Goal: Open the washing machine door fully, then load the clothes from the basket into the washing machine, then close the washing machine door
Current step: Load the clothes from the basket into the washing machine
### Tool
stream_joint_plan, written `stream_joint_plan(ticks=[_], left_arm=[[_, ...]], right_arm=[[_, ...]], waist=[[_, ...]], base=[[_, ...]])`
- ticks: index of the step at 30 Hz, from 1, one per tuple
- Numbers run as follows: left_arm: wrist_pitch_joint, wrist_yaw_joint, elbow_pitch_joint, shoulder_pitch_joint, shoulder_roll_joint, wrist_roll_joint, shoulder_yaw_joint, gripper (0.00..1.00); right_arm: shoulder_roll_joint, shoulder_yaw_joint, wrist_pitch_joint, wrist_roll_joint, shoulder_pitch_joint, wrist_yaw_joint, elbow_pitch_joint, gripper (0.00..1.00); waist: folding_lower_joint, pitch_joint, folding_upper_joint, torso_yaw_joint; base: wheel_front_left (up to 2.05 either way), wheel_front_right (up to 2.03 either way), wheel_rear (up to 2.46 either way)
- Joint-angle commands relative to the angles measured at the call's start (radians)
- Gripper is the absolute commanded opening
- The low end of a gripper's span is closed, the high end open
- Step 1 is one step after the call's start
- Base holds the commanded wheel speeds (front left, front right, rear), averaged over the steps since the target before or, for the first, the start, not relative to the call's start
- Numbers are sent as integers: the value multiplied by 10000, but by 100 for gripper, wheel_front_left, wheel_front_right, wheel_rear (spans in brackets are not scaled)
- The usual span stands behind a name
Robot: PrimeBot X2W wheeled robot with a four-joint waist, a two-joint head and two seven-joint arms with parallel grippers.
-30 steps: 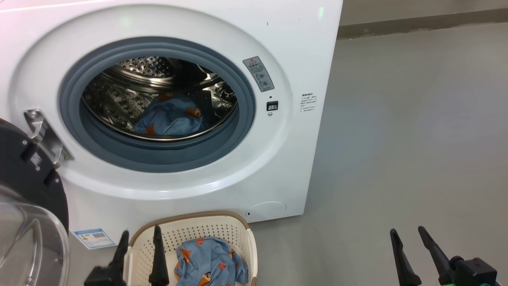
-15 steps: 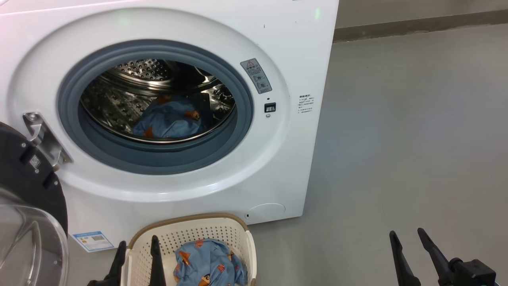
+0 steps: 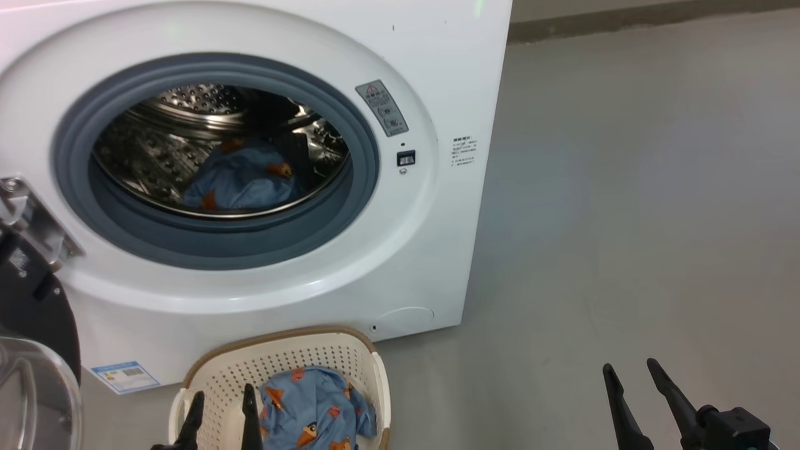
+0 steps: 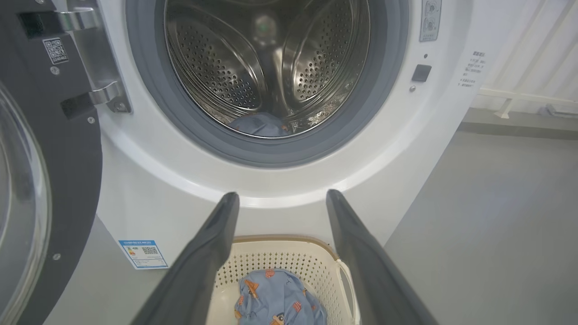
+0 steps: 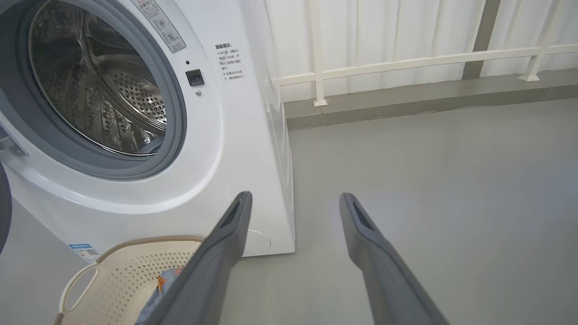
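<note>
Left gripper [image 3: 224, 394]: two long dark fingers spread wide with nothing between them, poised over the near-left part of the basket [image 3: 281, 333], tips pointing toward the machine. Right gripper [image 3: 630, 366]: fingers likewise apart and empty, over bare grey floor [image 3: 625, 187], well apart from the basket. Basket: cream perforated plastic with a brown rim, standing on the floor just in front of the washing machine [image 3: 437, 62], below its opening. Clothes [image 3: 315, 409], basket portion: one crumpled light blue printed heap in the right half of the basket, just beside the left gripper's inner finger; contact cannot be told. Garment [image 3: 240, 178], drum portion: same print, lying at the bottom of the steel drum [image 3: 144, 156], inside the grey gasket [image 3: 206, 247]. Washing machine door [image 3: 34, 312]: swung open to the left on its metal hinge [image 3: 34, 219], black rim and clear bowl turned outward, opening unobstructed. Blue label [image 3: 123, 375]: low on the front panel. Step in hand, by estimate: fetching the basket heap; loading partly done, door closing not yet begun. Handling note: bring the left gripper rightward over the heap's highest fold, descend with the fingers straddling it, close on a thick bunch rather than an edge so nothing trails, keep off the perforated wall, and lift clear of the rim before swinging up to the opening.
</note>
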Motion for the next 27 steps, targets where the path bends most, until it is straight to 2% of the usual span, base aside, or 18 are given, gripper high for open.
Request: stream_joint_plan(ticks=[1,6,10,11,14,19,23,27], left_arm=[[-64,-31,-18,-524,93,-13,271,100],[-64,-151,718,-1055,93,-160,203,100],[-61,-277,1857,-1787,93,-328,211,100],[56,-376,2614,-2224,118,-389,194,100],[445,-513,3699,-2952,252,-491,221,100],[734,-653,5241,-4125,448,-776,468,100],[1510,-976,6600,-4934,536,-1185,591,100],[2080,-1043,7747,-5781,770,-1240,583,100]], right_arm=[[-60,241,-118,47,-320,98,-296,100],[53,275,-118,157,-624,98,-300,100],[181,367,-118,281,-1026,98,-288,100],[232,433,-118,359,-1245,98,-257,100],[293,574,-118,462,-1613,98,-212,100],[362,760,-118,621,-2192,98,-161,100],[395,925,-118,741,-2601,98,-91,100],[419,1153,-118,864,-3043,98,-77,100]], waist=[[0,399,0,-202],[0,1064,0,-427],[0,1828,0,-681],[0,2212,0,-810],[0,2784,0,-1026],[0,3652,0,-1340],[0,4258,0,-1529],[0,4854,0,-1748]], base=[[0,0,0],[0,0,0],[0,0,0],[0,0,0],[0,0,0],[0,0,0],[0,0,0],[0,0,0]])
